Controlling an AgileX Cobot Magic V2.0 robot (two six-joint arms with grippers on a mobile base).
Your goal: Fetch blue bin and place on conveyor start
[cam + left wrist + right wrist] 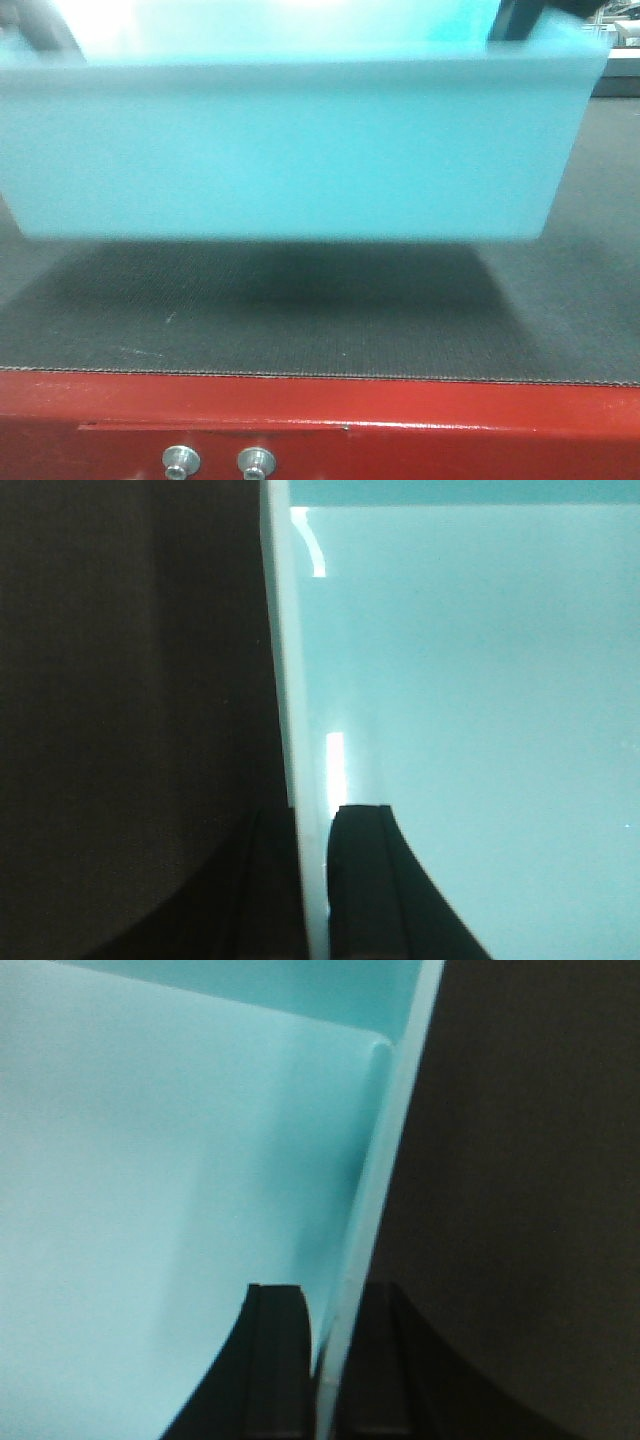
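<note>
The blue bin (pixel 290 150), a pale aqua tub with smooth walls, fills the upper half of the front view and looks blurred. It hangs over the dark grey belt of the conveyor start (pixel 330 310), casting a shadow on it. In the left wrist view my left gripper (pixel 315 880) is shut on the bin's left wall (pixel 290 680), one finger inside the tub and one outside. My right gripper (pixel 328 1360) clamps the bin's right wall (pixel 385 1160) the same way. The bin's inside (pixel 480 730) looks empty.
The red metal frame (pixel 400 410) with two silver bolts (pixel 181 461) edges the belt at the near side. Dark belt stretches to the right of the bin (pixel 600 200) and beneath it.
</note>
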